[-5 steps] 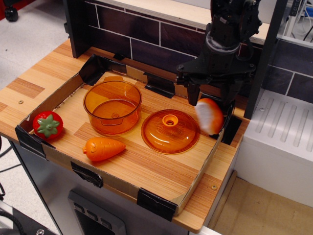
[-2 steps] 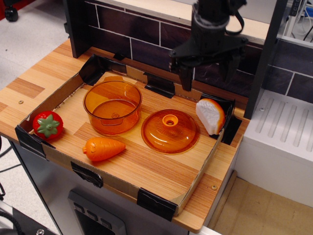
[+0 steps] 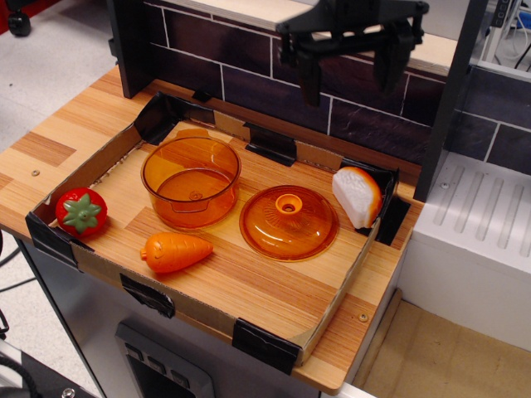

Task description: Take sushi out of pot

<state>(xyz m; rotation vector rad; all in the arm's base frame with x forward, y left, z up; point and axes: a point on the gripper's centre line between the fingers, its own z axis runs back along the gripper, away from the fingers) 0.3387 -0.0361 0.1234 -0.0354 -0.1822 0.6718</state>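
Note:
The sushi (image 3: 358, 196) lies tipped on its side against the right wall of the cardboard tray, its white rice base toward me and its orange top at the right. The transparent orange pot (image 3: 191, 179) stands upright at the tray's back left, and nothing shows inside it. My gripper (image 3: 349, 75) is open and empty, high above the tray's back right in front of the dark tile wall, well clear of the sushi.
An orange domed lid (image 3: 289, 221) with a knob lies between pot and sushi. A toy carrot (image 3: 174, 251) and a toy strawberry (image 3: 81, 211) lie at the tray's front left. The low cardboard tray wall (image 3: 342, 286) rings the wooden board. A white unit (image 3: 473, 240) stands to the right.
My gripper let go of the sushi, which now rests against the tray's right wall. The gripper then rose and moved a little left, open and empty.

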